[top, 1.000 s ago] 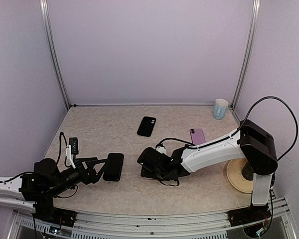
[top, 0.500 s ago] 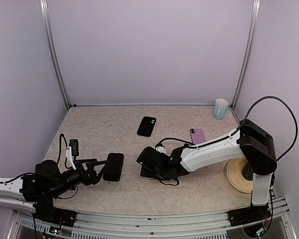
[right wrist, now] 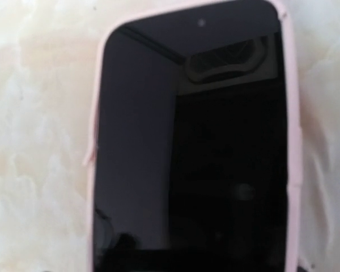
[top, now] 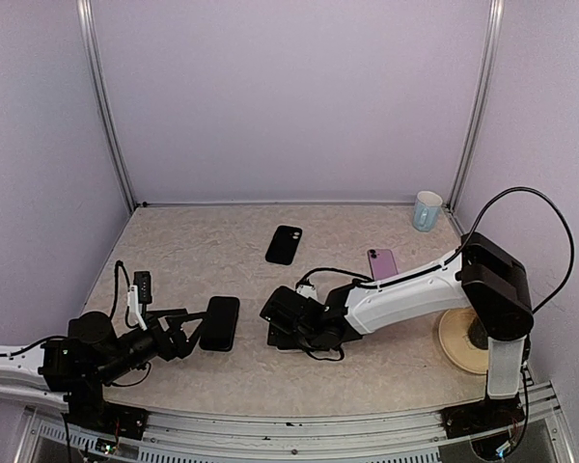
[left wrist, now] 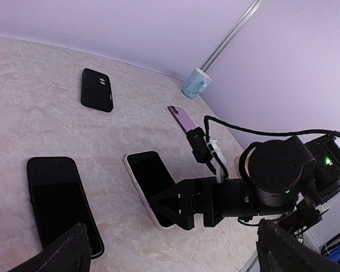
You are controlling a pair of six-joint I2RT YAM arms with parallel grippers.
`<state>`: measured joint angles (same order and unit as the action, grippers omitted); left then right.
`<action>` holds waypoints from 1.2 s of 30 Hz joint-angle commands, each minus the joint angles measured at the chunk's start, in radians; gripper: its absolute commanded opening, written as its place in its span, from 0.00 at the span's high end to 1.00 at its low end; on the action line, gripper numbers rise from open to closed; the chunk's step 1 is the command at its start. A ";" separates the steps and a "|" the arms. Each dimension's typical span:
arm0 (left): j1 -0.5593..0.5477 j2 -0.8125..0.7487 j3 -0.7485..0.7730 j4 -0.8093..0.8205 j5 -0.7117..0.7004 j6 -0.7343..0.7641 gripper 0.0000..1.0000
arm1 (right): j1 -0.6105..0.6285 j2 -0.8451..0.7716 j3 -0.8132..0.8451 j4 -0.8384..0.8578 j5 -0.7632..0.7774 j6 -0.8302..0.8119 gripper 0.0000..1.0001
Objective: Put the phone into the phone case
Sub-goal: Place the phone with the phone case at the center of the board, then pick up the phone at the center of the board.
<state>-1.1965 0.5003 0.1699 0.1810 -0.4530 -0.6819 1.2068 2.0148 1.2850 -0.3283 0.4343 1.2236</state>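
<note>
Pink edging of the phone case (right wrist: 95, 141) is seen in the right wrist view running around the phone (right wrist: 192, 147), whose dark screen faces up. The rim is followed along both long sides and across the far end, so the phone is judged to be seated, though the near end is cut off by the frame; none of the gripper's own fingers are shown here. In the left wrist view the cased phone is found lying flat on the table (left wrist: 22, 85), with the right gripper (left wrist: 169, 207) low over its near end, its fingers spread in a V and nothing clamped between them. The left gripper (left wrist: 173, 249) is held fully apart, its fingers (left wrist: 73, 249) showing at the bottom corners, and a bare black phone (left wrist: 59, 198) lies just beside one of them, not gripped. Farther off, a black case (left wrist: 96, 89), a purple phone (left wrist: 181, 118) and a mug (left wrist: 195, 83) are left apart from the work. In the top view the right arm is stretched leftward across the middle of the table, with the cased phone mostly hidden beneath its gripper. Compared with a second ago, that gripper is seen shifted slightly to the left, while the left arm is unchanged. This is read as a release after pressing: the insertion is judged nearly or fully done, and a check of the hidden near corners is what remains.
</note>
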 commanded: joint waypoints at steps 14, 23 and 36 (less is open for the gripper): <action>0.015 -0.026 0.014 0.002 -0.021 -0.002 0.01 | 0.027 -0.054 0.032 -0.160 0.139 -0.076 0.00; 0.043 0.076 0.072 0.022 -0.018 0.022 0.01 | -0.010 -0.203 -0.043 -0.158 0.223 -0.197 0.00; 0.101 0.302 0.163 0.065 0.053 0.026 0.01 | -0.239 -0.412 -0.214 -0.086 0.109 -0.354 0.00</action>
<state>-1.1053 0.7788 0.3008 0.2081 -0.4221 -0.6716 1.0378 1.6638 1.1229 -0.4374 0.5819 0.9337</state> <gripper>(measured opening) 0.988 0.996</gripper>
